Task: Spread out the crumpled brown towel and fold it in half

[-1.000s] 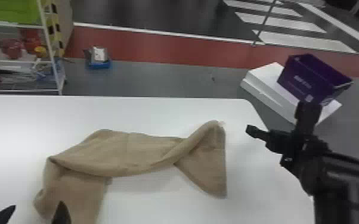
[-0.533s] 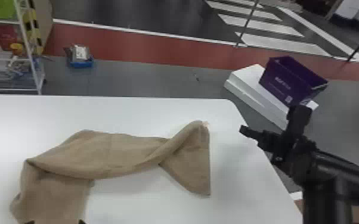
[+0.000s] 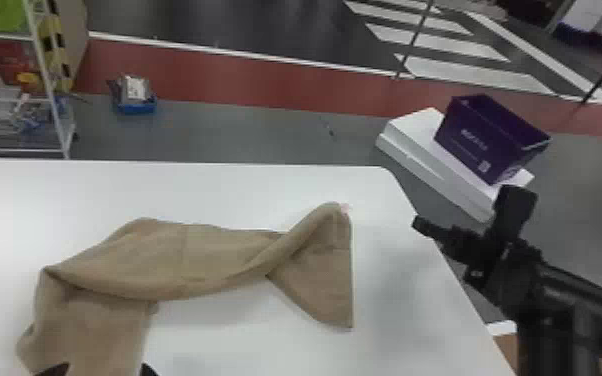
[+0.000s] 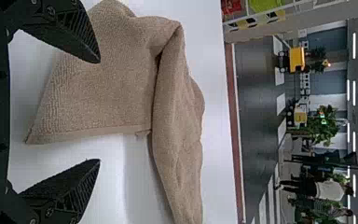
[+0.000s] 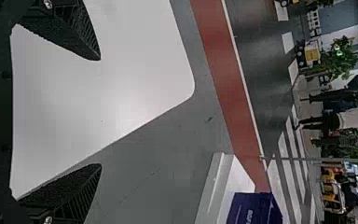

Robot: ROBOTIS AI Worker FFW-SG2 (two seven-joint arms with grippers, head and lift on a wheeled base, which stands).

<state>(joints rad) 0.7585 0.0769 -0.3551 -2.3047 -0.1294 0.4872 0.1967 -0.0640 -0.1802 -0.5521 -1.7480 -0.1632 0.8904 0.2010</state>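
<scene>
The brown towel (image 3: 180,265) lies crumpled on the white table (image 3: 245,195), with a twisted band across its middle, a flap hanging toward the front at its left end and a triangular flap at its right end. At the bottom edge, over the towel's left flap, my left gripper (image 3: 102,371) stands open. In the left wrist view the left gripper (image 4: 98,112) has its fingers wide apart, the towel (image 4: 107,88) beyond and between them, ungripped. My right gripper (image 3: 457,212) is over the table's right edge, away from the towel; in the right wrist view the right gripper (image 5: 100,112) is open and holds nothing.
Beyond the table's right corner, a purple bin (image 3: 485,135) rests on a white box (image 3: 415,145) on the floor. A wire shelf (image 3: 50,100) stands past the table at the far left, and a blue container (image 3: 135,102) is on the floor near it.
The head view has shifted, so the towel and table appear farther left than a second ago. Less of the left gripper shows at the bottom edge. The towel keeps its shape.
</scene>
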